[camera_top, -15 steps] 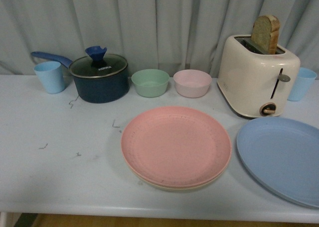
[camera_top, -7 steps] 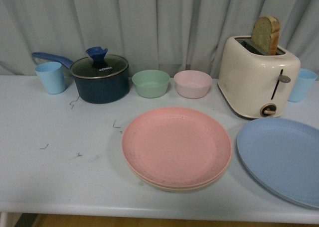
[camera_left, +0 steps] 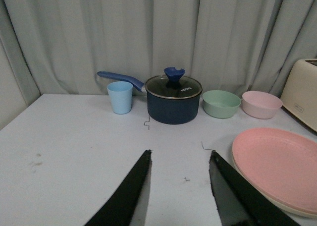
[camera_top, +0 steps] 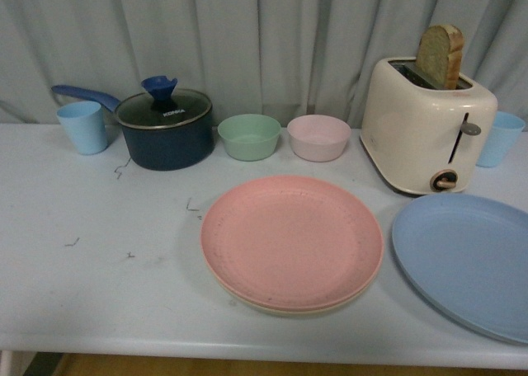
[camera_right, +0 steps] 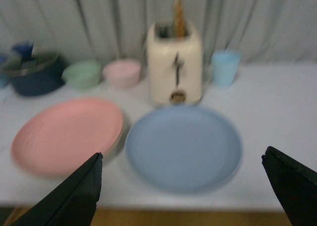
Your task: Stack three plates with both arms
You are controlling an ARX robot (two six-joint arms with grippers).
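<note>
The pink plate lies on top of the cream plate at the middle of the white table; only the cream rim shows. The blue plate lies alone to their right, in front of the toaster. Neither arm shows in the front view. In the left wrist view my left gripper is open and empty over bare table, left of the pink plate. In the blurred right wrist view my right gripper is open wide and empty, with the blue plate between its fingers and the pink plate beside it.
At the back stand a light blue cup, a dark blue lidded pot, a green bowl, a pink bowl, a cream toaster with bread, and another blue cup. The table's front edge is close below the plates.
The front view jitters slightly, but no plate or other object has moved on the table.
</note>
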